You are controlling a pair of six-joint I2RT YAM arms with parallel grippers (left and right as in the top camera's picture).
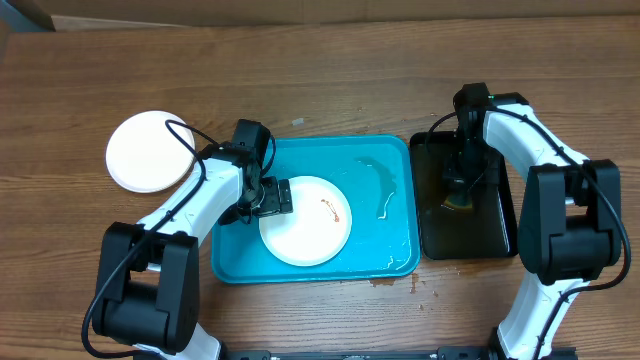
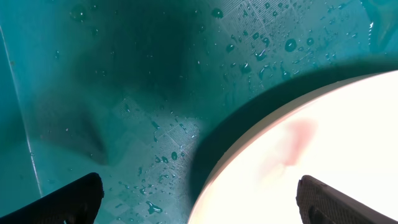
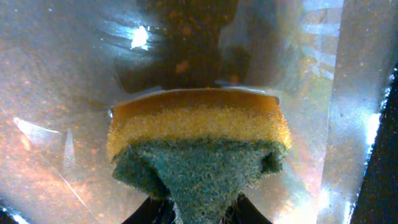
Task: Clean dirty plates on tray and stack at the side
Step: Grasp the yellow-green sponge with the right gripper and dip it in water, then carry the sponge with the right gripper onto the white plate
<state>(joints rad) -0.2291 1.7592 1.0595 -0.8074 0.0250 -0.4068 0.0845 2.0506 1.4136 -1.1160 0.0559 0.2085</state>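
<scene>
A turquoise plastic tray (image 1: 400, 150), rectangular with rounded corners and a raised rim, lies in the middle of the wood-grain worktop (image 1: 320, 80). Its floor is finely textured, beaded with droplets, and carries thin pools of water (image 1: 385, 185) toward its right side. On the left half of the tray rests a round, shallow white plate (image 1: 300, 235), smooth and glossy, marked with a small brown-red smear (image 1: 328, 207) right of its middle. A second white plate (image 1: 150, 152), round, with no smear that I can make out, lies on the bare worktop just off the tray's left end, apart from it.

The left pincer (image 1: 280, 195) is low over the tray at the smeared plate's left edge. In the left wrist view its jaws stand wide and hold nothing, with one dark fingertip (image 2: 68, 199) over wet tray floor and the other over the plate.

To the right of the turquoise tray, just beside it, is a narrower black tray (image 1: 495, 235) with a wet, reflective floor. The right pincer (image 1: 460, 190) is down inside it, its jaws narrow and pinching a sponge (image 3: 199, 134). The sponge has a porous yellow foam body with a coarse green scouring layer, and it bunches into a wedge where the fingers squeeze it.
</scene>
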